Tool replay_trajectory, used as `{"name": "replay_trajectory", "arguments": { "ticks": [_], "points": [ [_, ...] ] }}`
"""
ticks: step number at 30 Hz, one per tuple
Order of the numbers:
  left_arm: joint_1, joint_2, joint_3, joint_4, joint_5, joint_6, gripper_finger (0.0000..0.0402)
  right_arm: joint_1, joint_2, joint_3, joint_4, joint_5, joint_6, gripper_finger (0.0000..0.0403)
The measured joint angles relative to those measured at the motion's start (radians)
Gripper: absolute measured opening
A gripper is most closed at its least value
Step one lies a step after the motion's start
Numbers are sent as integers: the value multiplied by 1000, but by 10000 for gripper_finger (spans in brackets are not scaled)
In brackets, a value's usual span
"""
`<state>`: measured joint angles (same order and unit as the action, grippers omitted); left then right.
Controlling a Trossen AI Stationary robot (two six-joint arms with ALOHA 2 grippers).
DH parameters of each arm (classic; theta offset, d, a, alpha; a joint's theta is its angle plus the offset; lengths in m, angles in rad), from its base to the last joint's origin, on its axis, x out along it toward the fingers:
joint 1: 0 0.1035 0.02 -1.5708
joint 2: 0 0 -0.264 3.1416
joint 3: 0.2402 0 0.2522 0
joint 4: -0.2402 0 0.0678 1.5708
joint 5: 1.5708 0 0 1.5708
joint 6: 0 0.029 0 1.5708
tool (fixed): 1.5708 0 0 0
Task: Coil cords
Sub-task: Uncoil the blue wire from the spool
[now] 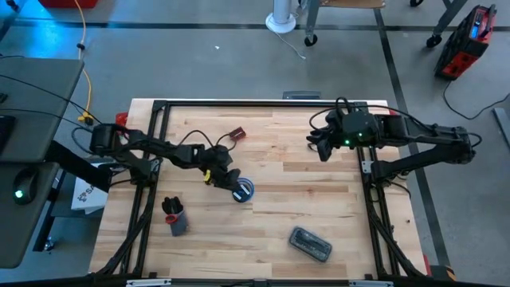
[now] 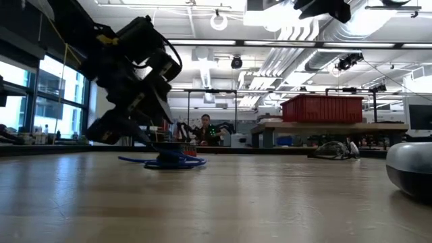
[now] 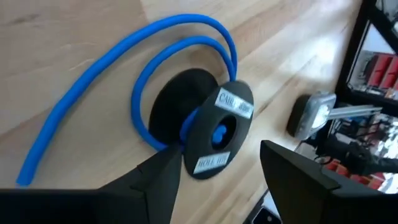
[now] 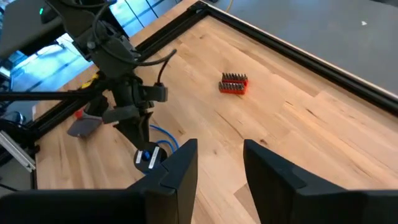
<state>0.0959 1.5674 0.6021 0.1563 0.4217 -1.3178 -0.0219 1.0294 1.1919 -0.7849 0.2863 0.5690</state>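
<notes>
Pale wooden planks form the table (image 1: 263, 159), edged by a black metal frame, with grey floor beyond it in the high view. Left of centre in that view, the left gripper (image 1: 231, 183) reaches down to the reel (image 1: 244, 191), a small round black spool with a blue and white label that lies on the wood. From the left wrist camera, the reel sits between the two dark fingers (image 3: 155, 186), which stand spread apart on either side of it without pressing on it. The blue cord (image 3: 124, 68) loops loosely off the reel in two arcs, and its free end trails onto the wood at the lower left of that frame.

At the upper right of the high view, the right gripper (image 1: 323, 147) hangs above a pair of clear safety glasses on the table, well apart from the reel. In its own wrist view its fingers (image 4: 180, 168) are parted and hold nothing.

Other items lie on the table in the high view: a red bit holder (image 1: 236, 134) at upper centre, a grey and black tool (image 1: 174, 216) at lower left, and a grey case (image 1: 310, 244) at lower right. A yellow cable (image 1: 84, 48) runs across the floor at upper left.
</notes>
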Motion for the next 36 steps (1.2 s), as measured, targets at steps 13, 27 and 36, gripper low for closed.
{"name": "replay_trajectory", "arguments": {
  "ticks": [13,27,36],
  "points": [
    [-11,56,0,101,3,-86,166,0,-1,0,-11,-6,-61,124],
    [-2,-91,93,321,80,-6,4,0,-42,-2,113,-185,-152,124],
    [98,-273,438,189,146,83,1,-8,26,-2,446,-308,-337,124]
  ]
}}
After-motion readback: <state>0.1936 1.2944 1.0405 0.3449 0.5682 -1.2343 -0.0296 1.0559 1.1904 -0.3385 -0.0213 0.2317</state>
